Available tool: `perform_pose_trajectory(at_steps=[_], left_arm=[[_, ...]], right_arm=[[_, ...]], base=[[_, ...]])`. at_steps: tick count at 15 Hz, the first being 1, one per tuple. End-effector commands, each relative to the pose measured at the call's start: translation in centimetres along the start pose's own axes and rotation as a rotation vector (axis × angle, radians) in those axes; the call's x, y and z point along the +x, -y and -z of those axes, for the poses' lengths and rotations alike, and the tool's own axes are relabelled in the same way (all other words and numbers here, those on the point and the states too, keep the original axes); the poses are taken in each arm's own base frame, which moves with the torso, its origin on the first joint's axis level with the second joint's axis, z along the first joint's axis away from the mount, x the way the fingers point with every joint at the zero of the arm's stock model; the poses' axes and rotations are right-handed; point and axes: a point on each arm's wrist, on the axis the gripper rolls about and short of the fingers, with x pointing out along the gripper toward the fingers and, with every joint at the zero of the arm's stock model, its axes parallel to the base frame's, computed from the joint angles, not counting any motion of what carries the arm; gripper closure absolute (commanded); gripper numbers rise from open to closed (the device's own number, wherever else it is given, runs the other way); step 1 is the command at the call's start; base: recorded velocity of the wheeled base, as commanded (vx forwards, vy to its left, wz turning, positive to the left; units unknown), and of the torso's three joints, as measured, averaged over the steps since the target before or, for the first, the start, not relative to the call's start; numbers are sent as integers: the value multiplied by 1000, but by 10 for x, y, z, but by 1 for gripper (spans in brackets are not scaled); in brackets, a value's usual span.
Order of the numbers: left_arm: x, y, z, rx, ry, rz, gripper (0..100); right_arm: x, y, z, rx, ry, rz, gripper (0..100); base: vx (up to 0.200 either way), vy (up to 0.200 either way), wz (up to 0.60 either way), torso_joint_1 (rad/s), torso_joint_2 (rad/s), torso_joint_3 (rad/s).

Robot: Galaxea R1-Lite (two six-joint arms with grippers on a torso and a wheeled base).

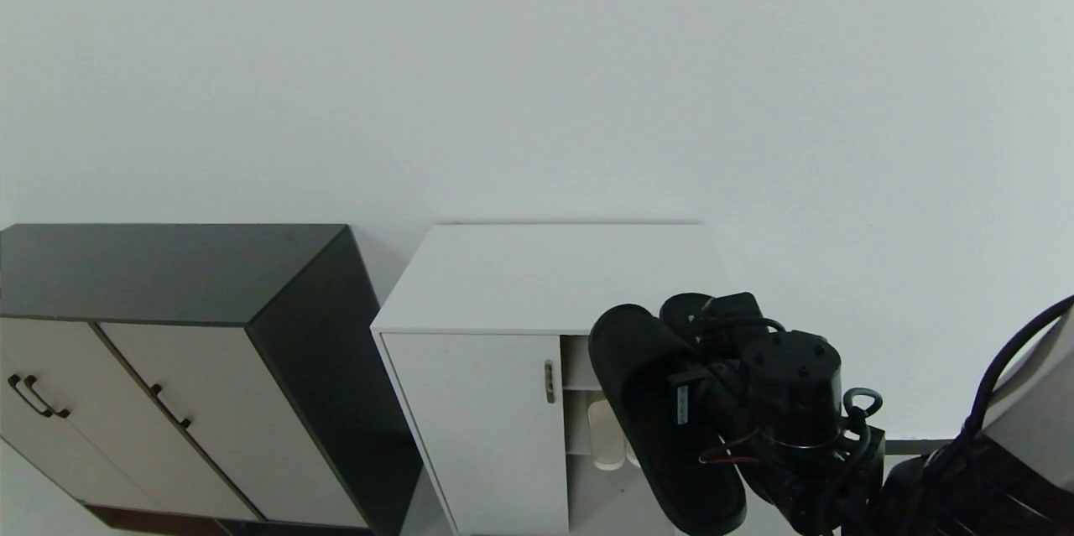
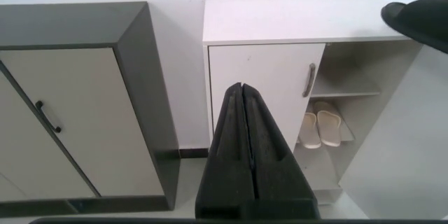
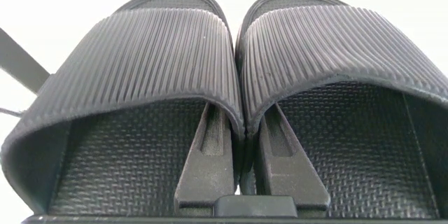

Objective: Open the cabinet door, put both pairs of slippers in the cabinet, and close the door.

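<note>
Head view: cabinet (image 1: 537, 284) open, white slippers (image 1: 606, 435) already shelved low centre; black slippers (image 1: 663, 427) aloft, lower right. Left wrist view: left claw (image 2: 243, 94) clenched, empty. Right wrist view: right claw (image 3: 243, 155) grasping black slippers; placing, closing remain.

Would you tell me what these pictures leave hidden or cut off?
Head view: the black slippers cover part of the white slippers and the open side of the white cabinet.
Head view: the cabinet's bottom is cut off by the lower edge.
Left wrist view: the left gripper hides the cabinet's lower front.
</note>
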Motion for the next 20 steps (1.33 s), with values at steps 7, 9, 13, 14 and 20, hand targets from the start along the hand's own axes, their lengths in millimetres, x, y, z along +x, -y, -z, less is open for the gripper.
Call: perform_pose_trajectory(at_steps=[7,9,13,14,20], left_arm=[[0,0,0,0,0,0,100],[0,0,0,-2,0,0,100],[0,0,0,0,0,0,100],[0,0,0,0,0,0,100],[0,0,0,-2,0,0,100]], right_arm=[[-11,0,12,-6,9,-20,100],[-11,0,14,-6,9,-20,100],[-12,1,16,-12,0,-19,100],[-12,0,17,-13,-1,-20,100],[-11,-1,21,-20,-11,-21,100]], base=[[0,0,0,0,0,0],[0,0,0,-62,140,74],[0,0,0,-149,327,176],[0,0,0,-159,330,198],[0,0,0,-158,345,197]])
